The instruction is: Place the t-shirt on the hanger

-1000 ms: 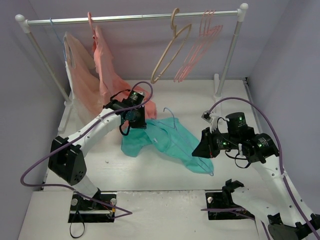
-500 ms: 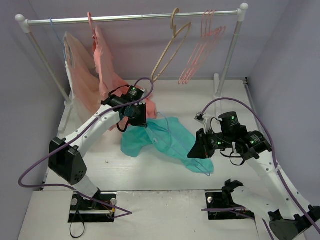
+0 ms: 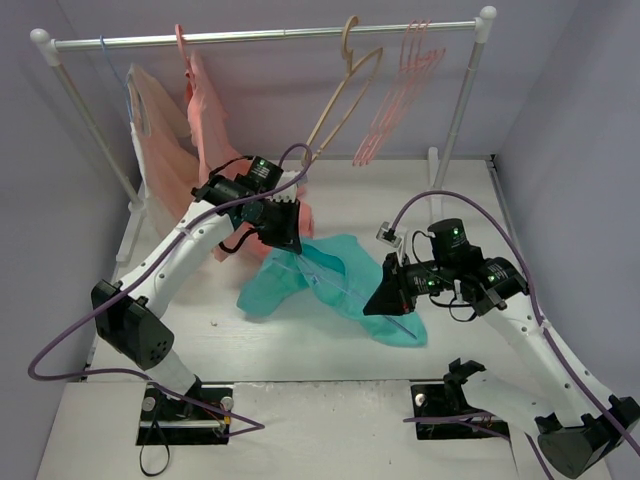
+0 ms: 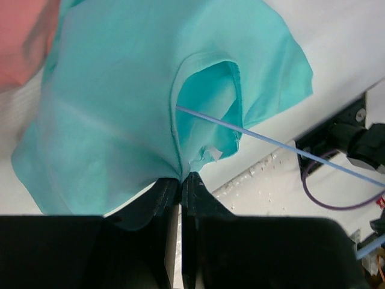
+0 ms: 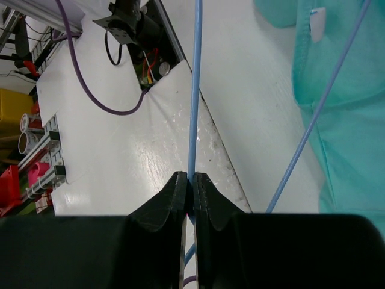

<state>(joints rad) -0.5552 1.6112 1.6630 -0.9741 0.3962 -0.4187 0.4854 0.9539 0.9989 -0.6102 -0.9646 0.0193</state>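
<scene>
While pinching neckline of soft teal fabric t-shirt [image 4: 114,102], half lifted off table [image 3: 250,340], in clenched left gripper [image 4: 180,178], and clamping thin light-blue wire hanger [image 5: 194,90], crossing neck opening, in right gripper [image 5: 192,178]: may lose fabric if pulling apart; may twist wire, snag collar.

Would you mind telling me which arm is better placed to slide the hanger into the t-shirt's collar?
Probably right: the right gripper is shut on the hanger, while the left gripper only pinches the t-shirt at its collar.
</scene>
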